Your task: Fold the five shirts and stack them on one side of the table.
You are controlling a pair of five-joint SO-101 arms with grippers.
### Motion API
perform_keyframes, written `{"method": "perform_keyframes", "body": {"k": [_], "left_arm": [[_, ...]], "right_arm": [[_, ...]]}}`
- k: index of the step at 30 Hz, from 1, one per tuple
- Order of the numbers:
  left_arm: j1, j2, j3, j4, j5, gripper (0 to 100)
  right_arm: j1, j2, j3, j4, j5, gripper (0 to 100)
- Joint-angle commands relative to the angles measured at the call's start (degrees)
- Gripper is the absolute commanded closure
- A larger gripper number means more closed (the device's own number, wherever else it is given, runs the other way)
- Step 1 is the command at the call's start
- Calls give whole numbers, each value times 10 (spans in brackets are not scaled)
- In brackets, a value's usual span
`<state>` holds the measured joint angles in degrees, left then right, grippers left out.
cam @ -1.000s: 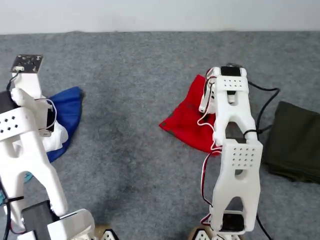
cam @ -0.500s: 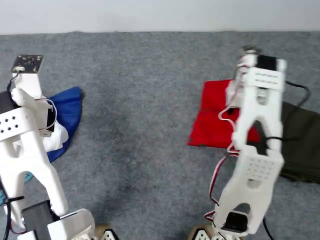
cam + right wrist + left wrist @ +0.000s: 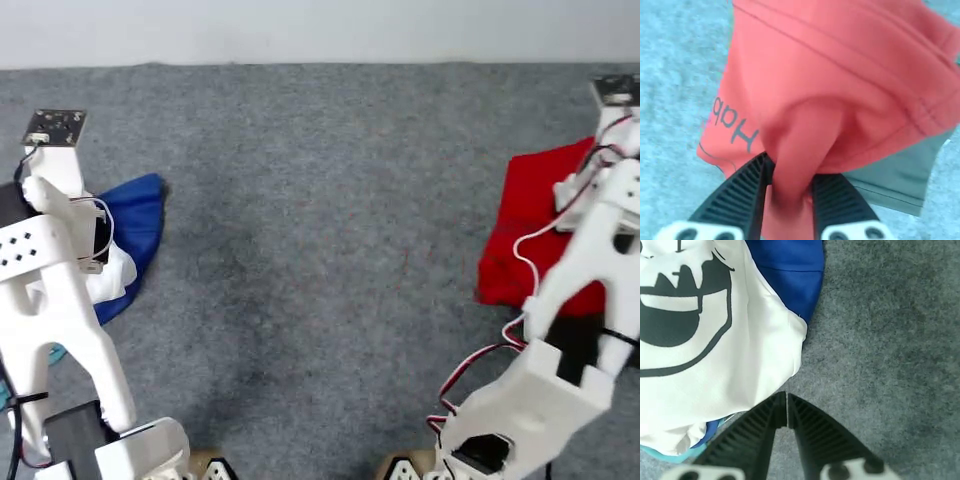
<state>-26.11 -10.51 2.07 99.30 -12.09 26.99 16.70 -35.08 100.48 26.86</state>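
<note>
Red shirt (image 3: 840, 75) is pinched in the right gripper (image 3: 792, 165), a bunched fold of cloth clamped between the two fingers. The rest of the garment hangs out from that fold. Beneath its near edge lies an olive shirt (image 3: 890, 175), partly covered. In the high view the red shirt (image 3: 530, 240) now sits at the right edge of the table (image 3: 320, 200). A second ago it lay nearer the middle, so the right arm has swung it sideways onto the olive one (judged: stacking under way, release not yet made). The left gripper (image 3: 786, 402) is pressed together on nothing, poised over bare carpet just beside the white shirt (image 3: 700, 340) and the blue shirt (image 3: 140, 215); that arm is unchanged.
</note>
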Motion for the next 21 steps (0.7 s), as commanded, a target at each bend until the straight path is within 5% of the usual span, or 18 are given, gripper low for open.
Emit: {"method": "perform_keyframes", "body": {"k": [1,21], "left_arm": [[0,-22,-7,3,-4,986],[-1,-25,-5,6,-3,986]], "right_arm": [[36,-33,-5,22,28,990],[155,59,-4,-92,105,990]]}}
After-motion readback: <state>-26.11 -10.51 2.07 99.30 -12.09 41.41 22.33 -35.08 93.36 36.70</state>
